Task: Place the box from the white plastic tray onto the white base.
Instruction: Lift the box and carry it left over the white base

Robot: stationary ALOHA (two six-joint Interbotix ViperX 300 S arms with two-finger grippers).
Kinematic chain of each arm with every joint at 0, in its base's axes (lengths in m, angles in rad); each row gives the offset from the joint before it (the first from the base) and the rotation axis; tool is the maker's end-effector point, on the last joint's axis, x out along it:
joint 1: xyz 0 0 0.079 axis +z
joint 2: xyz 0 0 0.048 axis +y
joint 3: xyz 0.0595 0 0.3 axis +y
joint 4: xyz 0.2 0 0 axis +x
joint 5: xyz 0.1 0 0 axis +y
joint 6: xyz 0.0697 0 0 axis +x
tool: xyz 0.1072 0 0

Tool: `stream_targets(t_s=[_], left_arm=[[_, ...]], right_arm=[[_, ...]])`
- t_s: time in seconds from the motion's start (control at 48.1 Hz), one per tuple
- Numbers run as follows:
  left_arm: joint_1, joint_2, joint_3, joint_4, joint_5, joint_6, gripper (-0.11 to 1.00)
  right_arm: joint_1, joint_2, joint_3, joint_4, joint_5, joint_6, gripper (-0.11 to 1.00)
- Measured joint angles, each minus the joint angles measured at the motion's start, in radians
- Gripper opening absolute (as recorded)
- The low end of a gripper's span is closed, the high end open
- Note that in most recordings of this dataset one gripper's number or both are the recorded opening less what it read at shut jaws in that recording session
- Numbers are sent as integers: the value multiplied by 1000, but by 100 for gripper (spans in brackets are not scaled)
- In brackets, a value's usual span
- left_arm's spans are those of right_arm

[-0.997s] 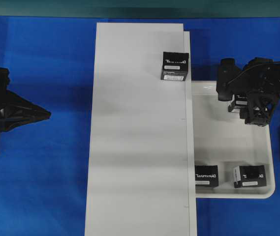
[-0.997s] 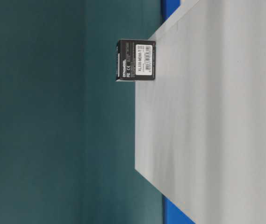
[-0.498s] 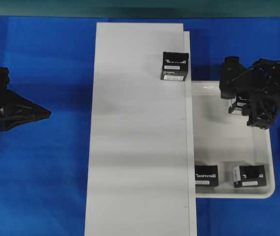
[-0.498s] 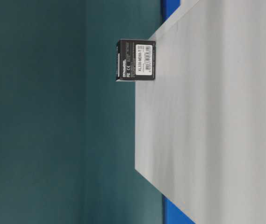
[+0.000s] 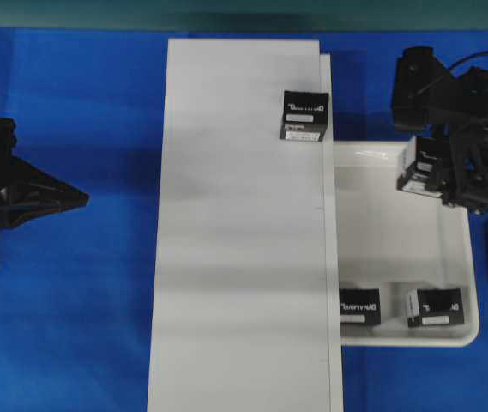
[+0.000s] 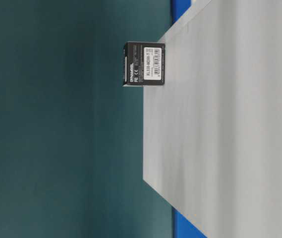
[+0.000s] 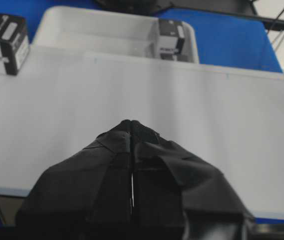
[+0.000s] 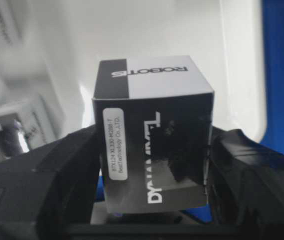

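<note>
Black box (image 8: 154,150) — clamped between right tool (image 8: 146,175) fingers, above the tray (image 5: 454,257).

My workspace sits on a bright blue table surface (image 5: 89,283), evenly lit with soft shadows only. A plain dark teal wall (image 5: 244,13) runs along the far edge; in the table-level view, which is turned sideways, that wall fills the left half.
</note>
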Motion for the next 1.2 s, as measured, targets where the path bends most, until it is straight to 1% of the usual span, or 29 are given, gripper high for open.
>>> stream_targets(t_s=[0.145,0.249,0.374,0.519,0.768,0.914,1.205], left_arm=[[0,0,0,0,0,0,-6],[-2,0,0,0,0,-2,-6],[-2,0,-5,-2,0,-2,-6],[-3,0,-6,0,0,-2,-6],[-8,0,-11,0,0,-2,-6],[-8,2,-11,0,0,-2,-6],[-9,0,-11,0,0,-2,-6]], right_arm=[[48,87,-107,0,26,28,62],[72,161,-179,0,29,34,62],[91,239,-273,0,31,35,62],[95,305,-333,0,32,32,62],[117,423,-380,0,21,23,62],[120,476,-385,0,0,23,62],[120,535,-385,-9,-54,20,62]])
